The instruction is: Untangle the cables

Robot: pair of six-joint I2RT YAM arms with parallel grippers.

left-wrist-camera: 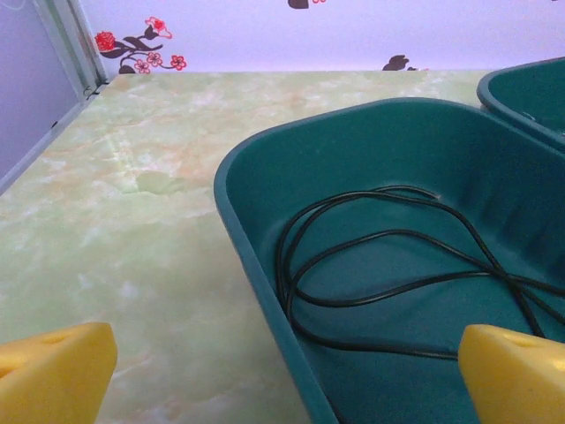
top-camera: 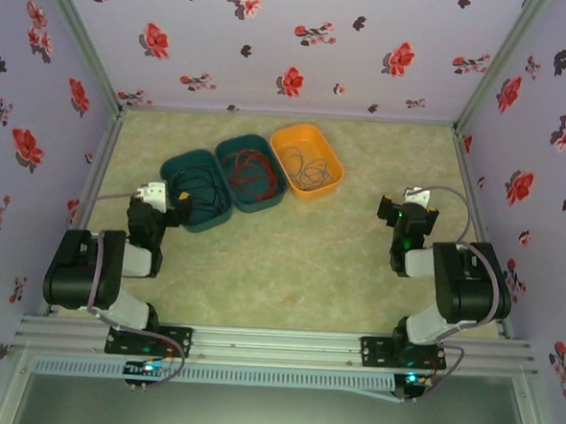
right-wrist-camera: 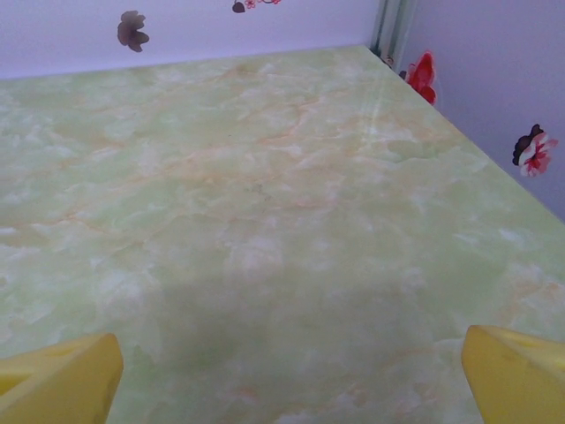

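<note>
The left gripper stands wide open and holds nothing. It sits at the near left edge of the left teal tray. In the left wrist view, the left gripper straddles this tray's near rim: one yellow fingertip is over the bare counter and the other is over the tray's inside. A black cable lies in loose loops on the tray floor, untouched by either fingertip.

The right gripper is also wide open and empty, on the right side of the counter, well apart from the trays. In the right wrist view, the right gripper has only bare marbled counter between its yellow fingertips.

From above, the black cable is in the left teal tray, a red cable is coiled in the middle teal tray just beside it, and a thin grey cable lies in the orange tray on the far right of the row.
</note>
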